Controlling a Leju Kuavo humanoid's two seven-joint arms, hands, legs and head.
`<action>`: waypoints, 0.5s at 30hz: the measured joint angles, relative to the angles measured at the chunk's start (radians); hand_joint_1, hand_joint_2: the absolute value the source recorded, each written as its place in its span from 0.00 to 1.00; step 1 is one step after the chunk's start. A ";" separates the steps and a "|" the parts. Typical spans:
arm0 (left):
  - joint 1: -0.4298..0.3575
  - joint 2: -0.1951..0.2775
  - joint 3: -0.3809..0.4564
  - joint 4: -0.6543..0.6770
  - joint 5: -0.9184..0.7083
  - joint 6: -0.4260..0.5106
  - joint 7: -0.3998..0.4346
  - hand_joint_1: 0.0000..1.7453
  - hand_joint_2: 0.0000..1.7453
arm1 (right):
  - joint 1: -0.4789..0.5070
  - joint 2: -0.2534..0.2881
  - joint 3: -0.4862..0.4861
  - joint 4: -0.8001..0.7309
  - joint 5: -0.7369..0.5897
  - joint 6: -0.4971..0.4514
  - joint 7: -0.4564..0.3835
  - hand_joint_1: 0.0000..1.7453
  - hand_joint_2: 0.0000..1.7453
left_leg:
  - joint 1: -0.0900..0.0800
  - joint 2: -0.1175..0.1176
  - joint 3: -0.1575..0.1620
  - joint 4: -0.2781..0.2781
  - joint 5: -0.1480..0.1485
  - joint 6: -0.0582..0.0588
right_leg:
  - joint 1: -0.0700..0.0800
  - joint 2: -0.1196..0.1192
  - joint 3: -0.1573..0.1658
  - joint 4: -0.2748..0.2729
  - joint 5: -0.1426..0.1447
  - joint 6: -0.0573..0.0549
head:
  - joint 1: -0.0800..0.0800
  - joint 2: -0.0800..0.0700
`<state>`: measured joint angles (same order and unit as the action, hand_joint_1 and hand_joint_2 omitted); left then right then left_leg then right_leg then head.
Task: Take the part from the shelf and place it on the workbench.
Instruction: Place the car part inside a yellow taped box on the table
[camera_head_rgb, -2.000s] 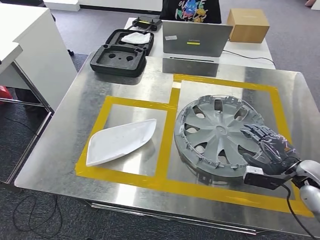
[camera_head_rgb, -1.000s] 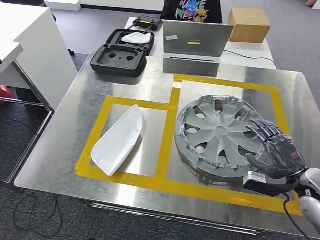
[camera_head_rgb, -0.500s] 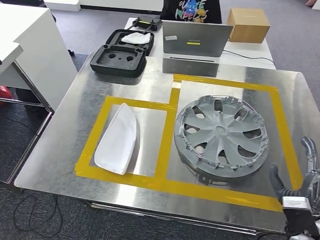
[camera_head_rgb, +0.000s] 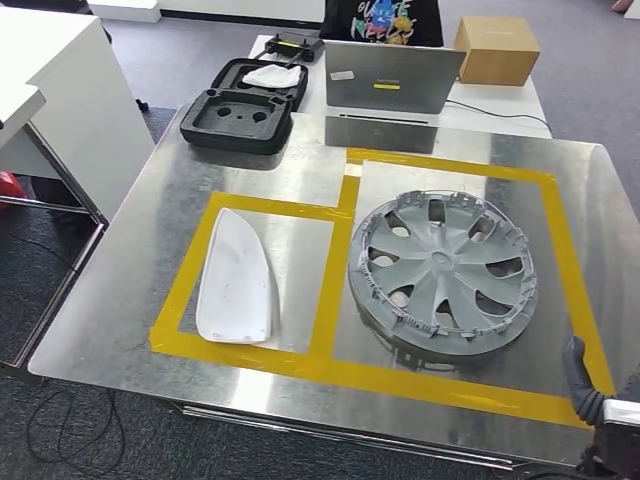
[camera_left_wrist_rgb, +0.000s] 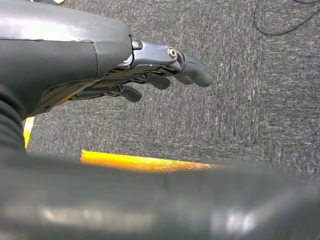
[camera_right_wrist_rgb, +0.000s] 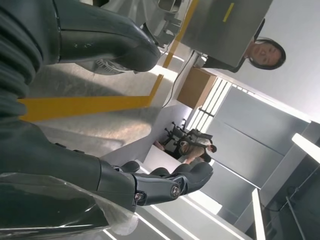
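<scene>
Grey carpet runs around a brushed-metal tabletop (camera_head_rgb: 151, 240) marked with two yellow tape rectangles (camera_head_rgb: 336, 250) side by side. Wheel cover (camera_head_rgb: 442, 273), grey plastic with curved spokes, lies flat inside the right-hand rectangle, its rim close to the tape between the two boxes. White curved part (camera_head_rgb: 235, 278) lies in the left rectangle, long axis running front to back, narrow end pointing away from the robot, broad end near the front tape.

Right hand (camera_head_rgb: 596, 405) sits at the near right corner of the tabletop, well apart from the wheel cover, touching neither part. Right wrist view: thumb (camera_right_wrist_rgb: 113, 42) and fingers (camera_right_wrist_rgb: 170, 182) stretched wide apart with nothing between them; yellow tape and metal surface visible beyond.

Left hand (camera_left_wrist_rgb: 113, 65) hangs low over the carpet, fingers (camera_left_wrist_rgb: 188, 70) extended and slightly spread, holding nothing. A strip of yellow floor marking (camera_left_wrist_rgb: 139, 161) crosses the carpet below it.

At the tabletop's far left: an open black foam-lined case with a white item in its lid half. Beyond the tabletop's far edge: a second, white table carrying an open silver laptop (camera_head_rgb: 392, 78) with its back to the robot, and a brown cardboard box (camera_head_rgb: 498, 48). A person in a dark printed shirt (camera_head_rgb: 381, 20) sits behind the laptop. White cabinet (camera_head_rgb: 68, 100) stands off to the left.
</scene>
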<state>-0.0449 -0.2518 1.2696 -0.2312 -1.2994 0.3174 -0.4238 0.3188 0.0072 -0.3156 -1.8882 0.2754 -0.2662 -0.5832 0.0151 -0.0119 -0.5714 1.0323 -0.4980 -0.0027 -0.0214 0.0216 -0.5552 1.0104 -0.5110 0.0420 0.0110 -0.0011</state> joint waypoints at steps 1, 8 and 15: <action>0.000 0.000 0.000 0.000 0.000 0.000 0.000 0.00 0.00 | -0.001 0.005 -0.003 0.000 0.003 0.005 -0.002 0.00 1.00 | -0.001 0.000 0.000 0.000 0.000 0.000 | -0.001 0.000 0.000 0.000 0.000 0.000 | 0.000 0.000; 0.000 0.003 0.000 0.000 0.000 -0.001 -0.003 0.00 0.00 | -0.006 0.029 -0.020 0.005 0.018 0.040 -0.017 0.00 1.00 | -0.009 0.000 0.000 0.006 -0.003 0.010 | -0.009 0.001 0.002 -0.002 0.003 0.010 | 0.000 0.000; -0.002 0.012 0.009 0.000 0.005 0.000 0.010 0.00 0.00 | -0.017 0.031 -0.022 0.010 0.014 0.050 -0.022 0.00 1.00 | -0.003 0.015 0.000 -0.025 0.027 0.039 | -0.011 -0.012 -0.069 0.168 -0.115 0.026 | 0.007 0.000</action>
<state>-0.0473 -0.2394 1.2787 -0.2310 -1.2948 0.3174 -0.4133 0.3018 0.0381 -0.3372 -1.8785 0.2897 -0.2159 -0.6056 0.0117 0.0036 -0.5713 1.0076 -0.4711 0.0363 -0.0323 0.0096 -0.6237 1.1783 -0.6261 0.0683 0.0179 -0.0011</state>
